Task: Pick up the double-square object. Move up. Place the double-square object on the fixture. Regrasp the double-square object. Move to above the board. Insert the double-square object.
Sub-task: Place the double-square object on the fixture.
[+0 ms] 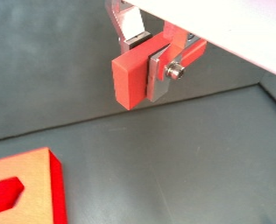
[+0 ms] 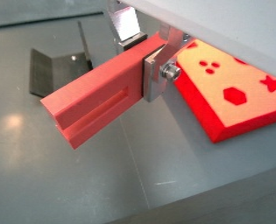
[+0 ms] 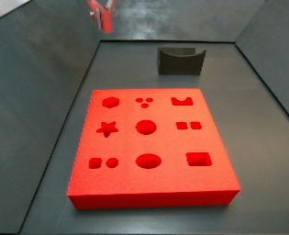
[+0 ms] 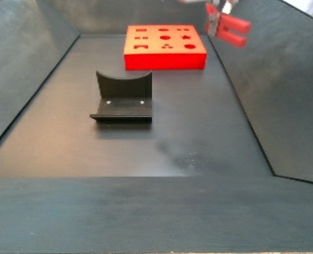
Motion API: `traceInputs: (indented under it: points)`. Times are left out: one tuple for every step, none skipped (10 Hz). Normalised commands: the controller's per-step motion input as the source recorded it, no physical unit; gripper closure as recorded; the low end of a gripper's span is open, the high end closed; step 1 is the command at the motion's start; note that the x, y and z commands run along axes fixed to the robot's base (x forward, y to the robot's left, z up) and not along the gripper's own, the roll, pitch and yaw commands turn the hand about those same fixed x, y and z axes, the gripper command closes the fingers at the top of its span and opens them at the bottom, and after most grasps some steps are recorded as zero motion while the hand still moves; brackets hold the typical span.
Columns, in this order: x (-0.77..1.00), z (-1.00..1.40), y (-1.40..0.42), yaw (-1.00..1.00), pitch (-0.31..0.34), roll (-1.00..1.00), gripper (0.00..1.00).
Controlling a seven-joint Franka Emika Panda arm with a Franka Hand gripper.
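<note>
Double-square object (image 2: 95,101) clamped in gripper (image 2: 155,72) jaws, raised high, apart from board (image 3: 150,144), fixture (image 4: 123,96).

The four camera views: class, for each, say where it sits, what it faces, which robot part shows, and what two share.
Wrist view: on the arm, looking along the claw shut on the flat red-pink block; board corner beyond.
Wrist view: same mount, block, dark notched fixture, thick red board.
Side view: beyond the board, facing the fixture; block top left.
Side view: opposite end, fixture nearest.
Both side views share board and fixture.
</note>
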Motion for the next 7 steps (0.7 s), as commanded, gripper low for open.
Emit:
traceInputs:
  points:
    - [0.0,0.48,-0.02,0.01,0.065,-0.1,1.0]
    - [0.0,0.38,-0.02,0.01,0.074,-0.1,1.0]
    - [1.0,0.24,0.02,-1.0,-0.261,-0.05,1.0]
    - [1.0,0.2,0.02,-1.0,-0.249,-0.05,1.0]
    - [1.0,0.16,0.03,-1.0,-0.248,-0.06,1.0]
    - [1.0,0.15,0.03,-1.0,-0.253,-0.07,1.0]
    - [1.0,0.12,0.03,-0.85,-0.206,-0.07,1.0]
